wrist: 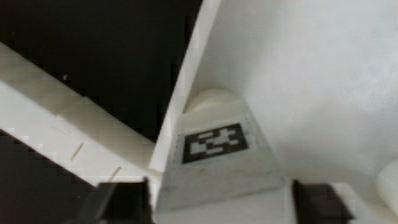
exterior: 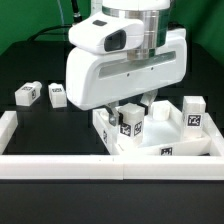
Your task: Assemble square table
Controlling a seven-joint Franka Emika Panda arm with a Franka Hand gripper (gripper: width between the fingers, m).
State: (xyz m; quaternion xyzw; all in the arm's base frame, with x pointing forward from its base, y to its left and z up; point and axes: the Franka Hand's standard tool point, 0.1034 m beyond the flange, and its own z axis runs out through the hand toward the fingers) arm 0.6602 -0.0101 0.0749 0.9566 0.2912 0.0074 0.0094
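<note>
1. Nearest us, the long white plastic border rail point(exterior: 60, 166) runs along the front of the matte black work surface point(exterior: 50, 130). It is smooth and square-edged, and no part of the build.
2. Just behind it lies the square table top point(exterior: 185, 147), a large white tray-like plastic slab with a raised rim. It sits flat, toward the exterior view's right.
3. Here's the action: the gripper point(exterior: 128, 124) is down over the top's corner nearest the exterior view's left. In the wrist view its dark fingers point(wrist: 119, 200) flank what looks like a tagged leg, but I cannot tell whether they are biting.
4. My read is that the arm is grasping a leg that stands in the top's corner. Next it needs a firm squeeze on that short leg, then a move that clears the rail.
5. Further back, short white blocky tagged legs wait. The far-left leg point(exterior: 27, 94) and the second leg point(exterior: 57, 94) lie well apart from the top, and the right-hand leg point(exterior: 193, 113) stands in the top's right-hand corner.
</note>
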